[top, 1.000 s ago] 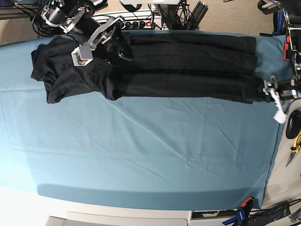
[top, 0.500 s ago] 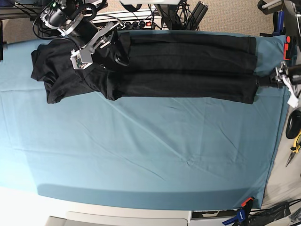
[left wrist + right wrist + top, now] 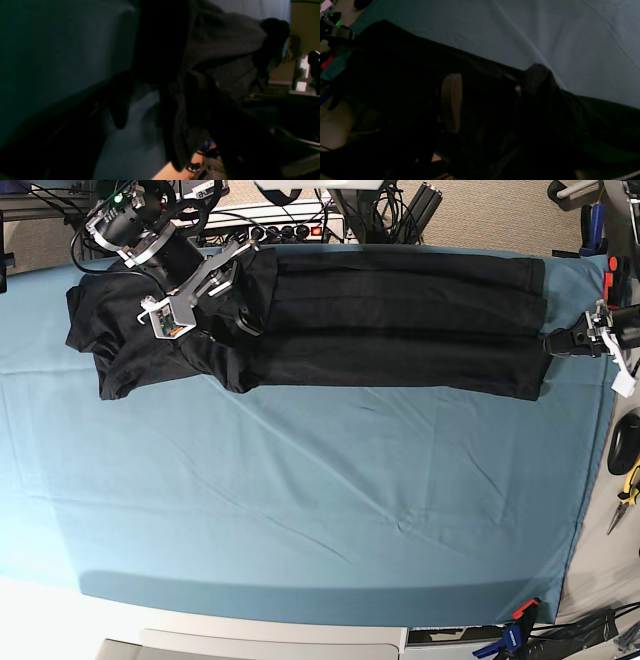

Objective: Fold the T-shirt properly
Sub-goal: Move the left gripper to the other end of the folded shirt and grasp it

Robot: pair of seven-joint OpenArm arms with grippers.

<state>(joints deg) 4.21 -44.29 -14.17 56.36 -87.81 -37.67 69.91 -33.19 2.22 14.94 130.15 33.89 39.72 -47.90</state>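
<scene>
Where the base view looks down on the teal table cloth [image 3: 300, 500], we find the T-shirt [image 3: 380, 320] as a long dark band, the right gripper [image 3: 245, 315] over its bunched end and the left gripper [image 3: 558, 340] at its opposite edge. In the left wrist view, dark cloth lies just ahead; whether our jaws pinch it, we cannot tell. The right wrist view shows fabric under spread jaws, grip unclear.

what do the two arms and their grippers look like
Both arms are black with silver-grey metal brackets. The right gripper has dark fingers and a small white-grey camera block on its wrist, with black cables behind. The left gripper is dark, with a white piece beside it.
</scene>
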